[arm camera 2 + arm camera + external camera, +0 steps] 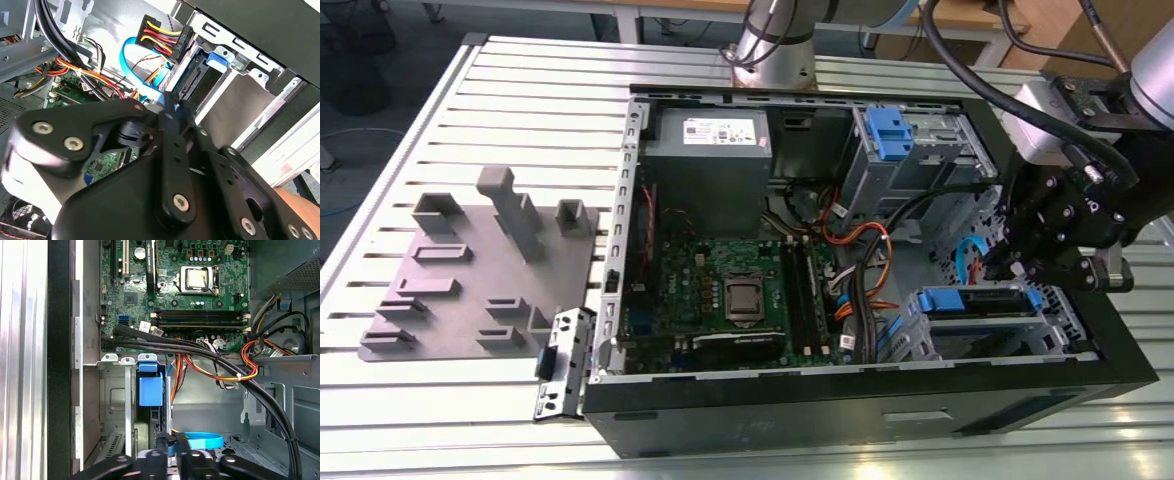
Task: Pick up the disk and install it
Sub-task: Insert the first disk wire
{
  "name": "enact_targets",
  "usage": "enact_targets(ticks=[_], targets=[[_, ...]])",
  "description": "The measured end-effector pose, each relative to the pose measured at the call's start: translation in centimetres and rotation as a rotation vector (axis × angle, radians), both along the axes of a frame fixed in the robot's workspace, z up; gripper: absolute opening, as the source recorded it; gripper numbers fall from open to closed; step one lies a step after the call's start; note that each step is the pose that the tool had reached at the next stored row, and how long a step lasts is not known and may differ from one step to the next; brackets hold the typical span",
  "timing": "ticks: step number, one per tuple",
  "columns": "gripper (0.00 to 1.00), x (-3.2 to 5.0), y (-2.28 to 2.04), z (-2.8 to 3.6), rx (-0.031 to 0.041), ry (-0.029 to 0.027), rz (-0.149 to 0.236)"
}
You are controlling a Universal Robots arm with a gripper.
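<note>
Disk (970, 301) sits inside the drive cage (1051, 325) at the corner of the open computer case (854, 400) nearest the exterior view's right, its blue side rails showing at both ends of the bay. In the first wrist view the same disk (150, 410) appears edge-on in the cage slot with a blue plastic tab (150, 391) on its end. The gripper (1047, 262) hangs directly over the cage, just above the disk's rail; its black fingers (167, 452) stand slightly apart with nothing between them, as both wrist views show. A light blue data cable (142, 75) loops close by the fingertips, and a black connector with red, yellow and black wires (162, 37) lies beside the disk's rear edge in the second wrist view. Motherboard (720, 290) and grey power supply (710, 135) fill the rest of the case. A grey fixture plate (467, 270) rests on the slatted table (400, 400) at the exterior view's left, close beside the case.
</note>
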State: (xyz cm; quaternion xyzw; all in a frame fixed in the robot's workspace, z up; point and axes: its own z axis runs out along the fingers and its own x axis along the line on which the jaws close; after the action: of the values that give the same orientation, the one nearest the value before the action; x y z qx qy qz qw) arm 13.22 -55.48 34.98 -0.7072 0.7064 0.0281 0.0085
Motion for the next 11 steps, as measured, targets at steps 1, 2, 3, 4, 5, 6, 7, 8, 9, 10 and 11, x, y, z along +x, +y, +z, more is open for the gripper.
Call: enact_targets(ticks=[1, 2, 3, 4, 5, 6, 7, 8, 9, 10, 11], targets=[[0.16, 0.00, 0.00, 0.00, 0.0000, 0.0000, 0.000], [0.16, 0.00, 0.00, 0.00, 0.0001, 0.0000, 0.000], [0.16, 0.00, 0.00, 0.00, 0.0001, 0.0000, 0.000], [0.16, 0.00, 0.00, 0.00, 0.0001, 0.0000, 0.000], [0.16, 0.00, 0.00, 0.00, 0.0001, 0.0000, 0.000], [0.16, 0.00, 0.00, 0.00, 0.0002, 0.0000, 0.000], [0.16, 0.00, 0.00, 0.00, 0.0003, 0.0000, 0.000], [0.16, 0.00, 0.00, 0.00, 0.0003, 0.0000, 0.000], [0.16, 0.00, 0.00, 0.00, 0.0003, 0.0000, 0.000], [0.16, 0.00, 0.00, 0.00, 0.0004, 0.0000, 0.000], [0.16, 0.00, -0.01, -0.02, 0.0004, 0.0000, 0.000]])
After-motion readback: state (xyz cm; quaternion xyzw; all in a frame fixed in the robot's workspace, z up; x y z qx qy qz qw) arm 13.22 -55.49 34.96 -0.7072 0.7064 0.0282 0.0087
